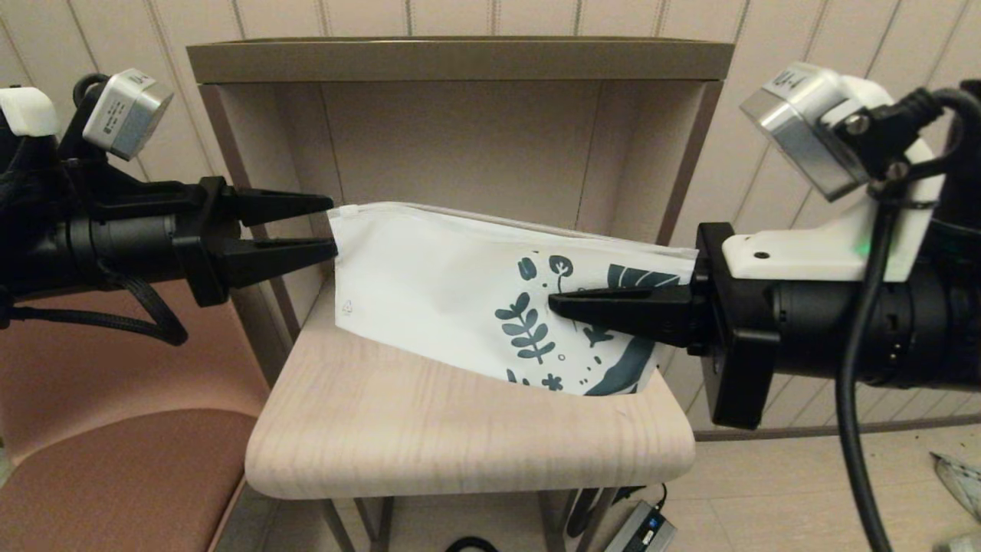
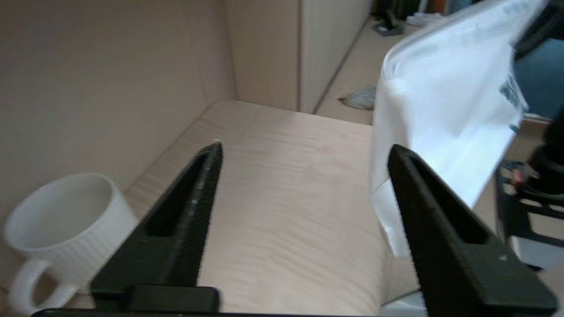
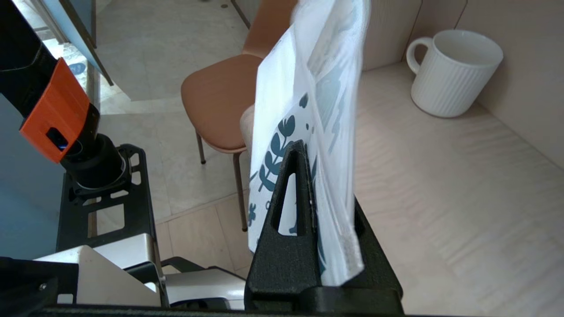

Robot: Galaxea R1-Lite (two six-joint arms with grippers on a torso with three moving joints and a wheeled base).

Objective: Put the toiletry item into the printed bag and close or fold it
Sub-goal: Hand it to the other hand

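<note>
One printed bag (image 1: 460, 284) is held up in the air above the pale wooden shelf (image 1: 460, 429), tilted so that its plain white end is higher on the left and its leaf-printed end lower on the right. The printed end is clamped between the closed fingers of the right gripper (image 1: 556, 305), which reaches in from the right; in the right wrist view the bag (image 3: 304, 110) is seen pinched edge-on between the two black fingers (image 3: 286, 198), hanging clear of the shelf surface. The left gripper (image 1: 331, 226) is placed at the bag's upper left corner with its fingers spread apart and nothing held between them; in the left wrist view the plain end of the bag (image 2: 440, 114) is seen just beside one finger (image 2: 423, 193), though contact cannot be judged. The toiletry item cannot be made out in any view. A ribbed white mug (image 3: 454, 72) is stood at the back of the shelf, well apart from the bag. A brown chair (image 1: 115, 468) is seen beside the shelf on the left.
</note>
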